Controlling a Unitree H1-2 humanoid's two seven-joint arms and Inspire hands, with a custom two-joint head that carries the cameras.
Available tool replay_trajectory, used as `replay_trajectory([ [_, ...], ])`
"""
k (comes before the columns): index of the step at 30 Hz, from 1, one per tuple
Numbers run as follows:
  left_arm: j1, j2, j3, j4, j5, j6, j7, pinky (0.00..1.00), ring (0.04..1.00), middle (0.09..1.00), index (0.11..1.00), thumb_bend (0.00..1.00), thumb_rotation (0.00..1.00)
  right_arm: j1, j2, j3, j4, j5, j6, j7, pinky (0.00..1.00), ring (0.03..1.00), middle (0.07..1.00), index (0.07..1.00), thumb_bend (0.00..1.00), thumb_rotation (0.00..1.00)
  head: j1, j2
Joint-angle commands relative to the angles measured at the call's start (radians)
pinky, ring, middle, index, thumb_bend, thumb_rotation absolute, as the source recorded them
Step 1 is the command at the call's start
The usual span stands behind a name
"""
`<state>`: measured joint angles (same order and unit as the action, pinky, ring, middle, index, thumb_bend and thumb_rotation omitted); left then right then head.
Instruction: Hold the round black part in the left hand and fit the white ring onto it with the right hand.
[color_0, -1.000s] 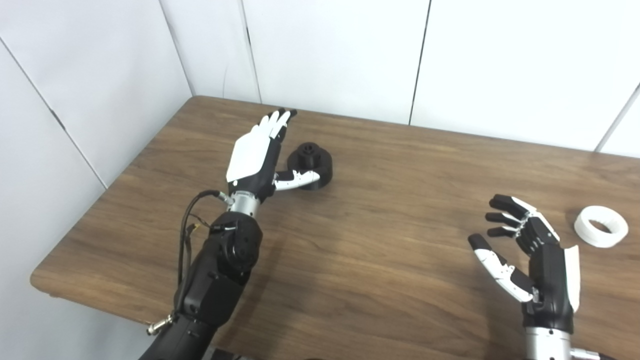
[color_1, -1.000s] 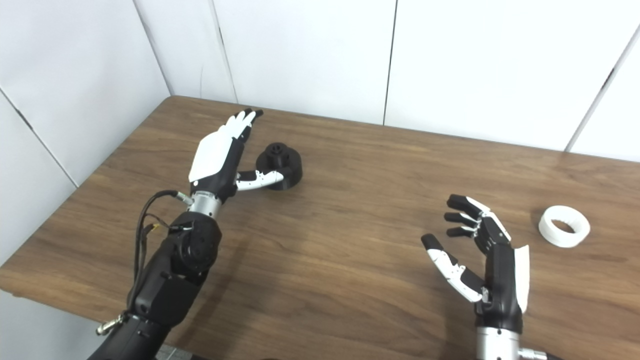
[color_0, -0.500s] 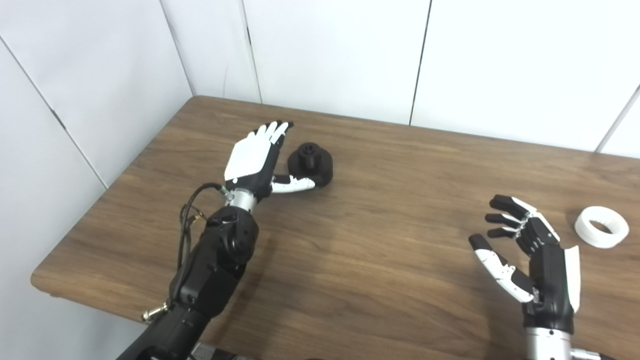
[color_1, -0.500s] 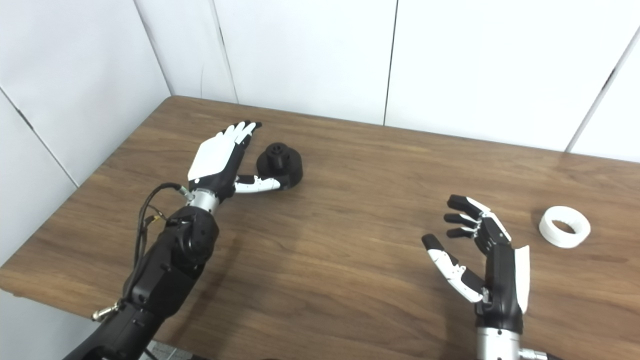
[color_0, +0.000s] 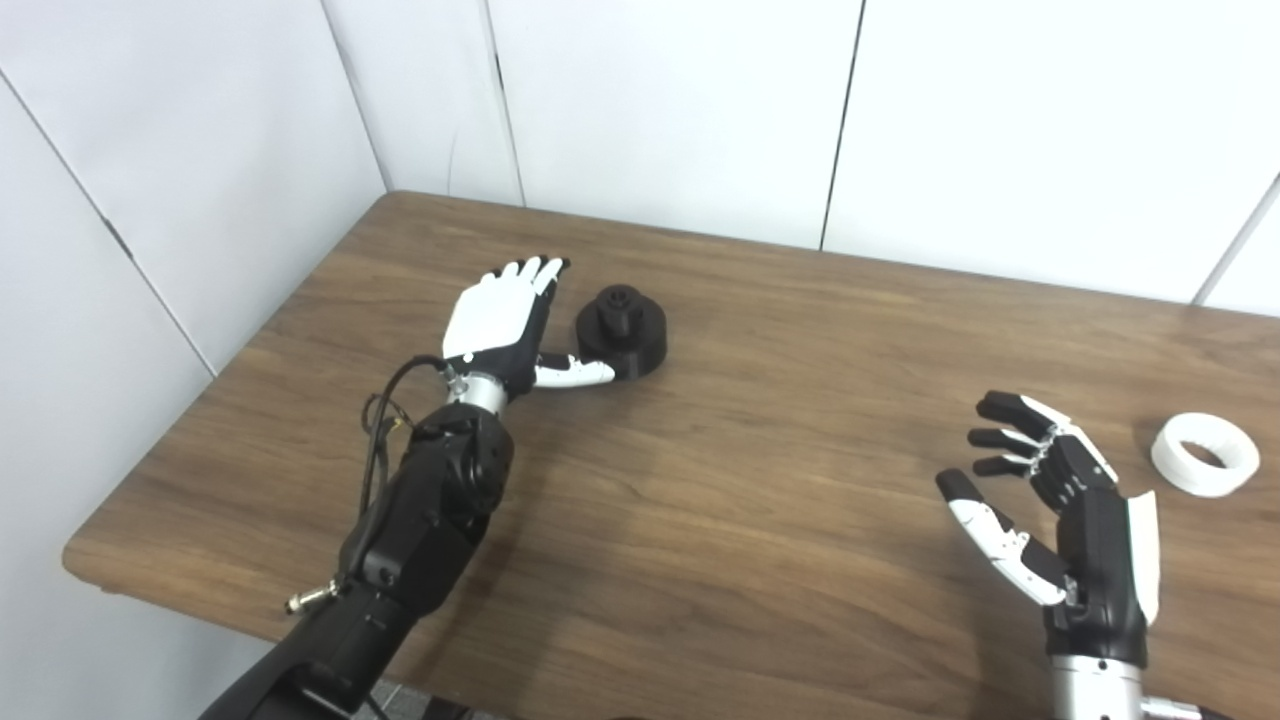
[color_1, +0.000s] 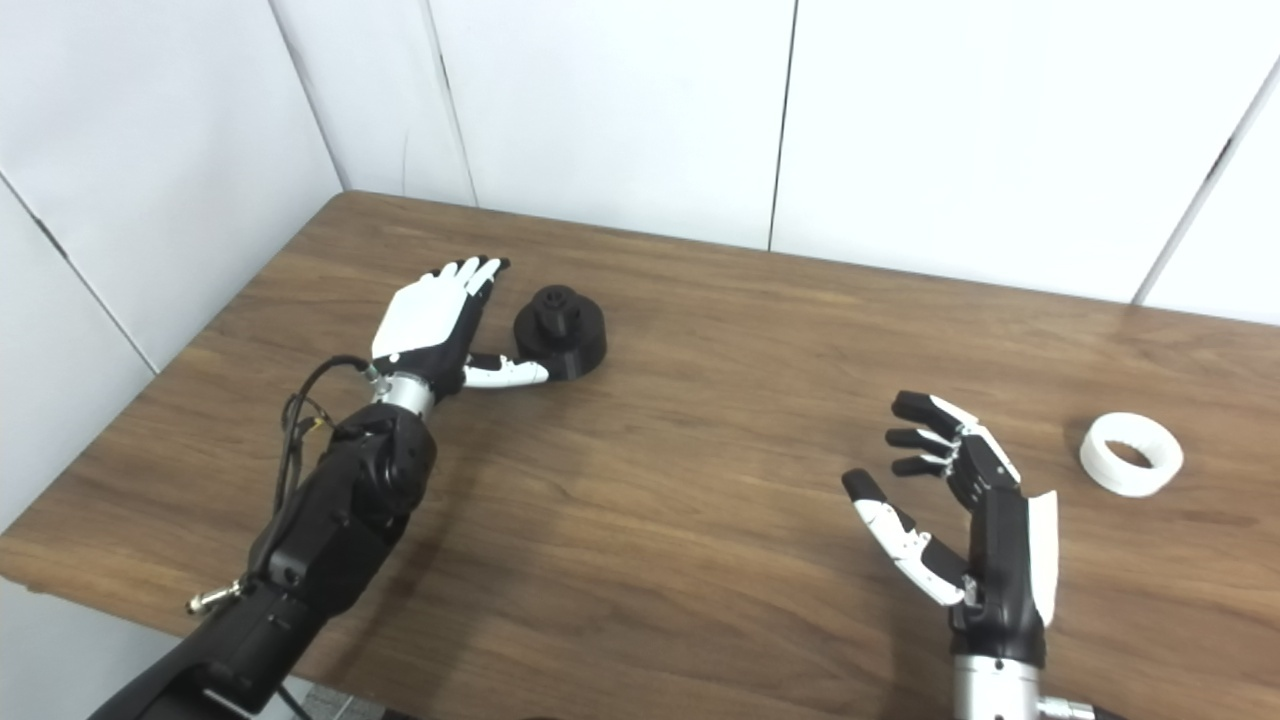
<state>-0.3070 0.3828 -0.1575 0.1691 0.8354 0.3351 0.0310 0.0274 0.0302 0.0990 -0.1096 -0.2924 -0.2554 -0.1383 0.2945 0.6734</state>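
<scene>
from my station i see the round black part (color_0: 621, 331) sitting flat on the wooden table (color_0: 760, 440), up toward eleven o'clock of the tabletop, its small raised hub pointing up. my left hand (color_0: 497, 325) lies just beside it at the part's nine o'clock, the white back of the palm turned up toward the cameras, fingers (color_0: 535, 271) straight and spread a little, pointing to about one o'clock. its thumb (color_0: 573, 373) reaches out along the table under the part's near edge, at the part's six o'clock; i cannot tell whether the thumb tip touches the part. nothing is clasped in that hand. the white ring (color_1: 1131, 453) lies flat on the table far over at three o'clock, well apart from the black part. my right hand (color_1: 975, 520) stands upright near the table's front edge at about four o'clock, palm facing left, fingers curled loosely and apart, thumb stretched out toward ten o'clock, holding nothing. the ring sits at that hand's two o'clock, near it but clear of it.
</scene>
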Motion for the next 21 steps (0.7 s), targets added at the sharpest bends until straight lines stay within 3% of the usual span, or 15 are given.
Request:
replay_trajectory([
  [1, -0.058, 0.036, -0.005, 0.003, 0.033, 0.008, 0.019, 1.00, 1.000, 1.000, 0.959, 1.00, 0.62, 0.058, -0.029, -0.019, 0.028, -0.003, -0.002, 0.002, 0.52, 0.644, 0.725, 0.715, 0.65, 0.34, 0.001, 0.001],
  [21, -0.081, 0.034, -0.048, 0.056, 0.023, 0.022, -0.002, 1.00, 1.000, 1.000, 0.873, 1.00, 0.60, 0.067, -0.029, -0.020, 0.010, 0.004, 0.000, 0.004, 0.49, 0.614, 0.721, 0.704, 0.65, 0.34, -0.008, 0.013],
])
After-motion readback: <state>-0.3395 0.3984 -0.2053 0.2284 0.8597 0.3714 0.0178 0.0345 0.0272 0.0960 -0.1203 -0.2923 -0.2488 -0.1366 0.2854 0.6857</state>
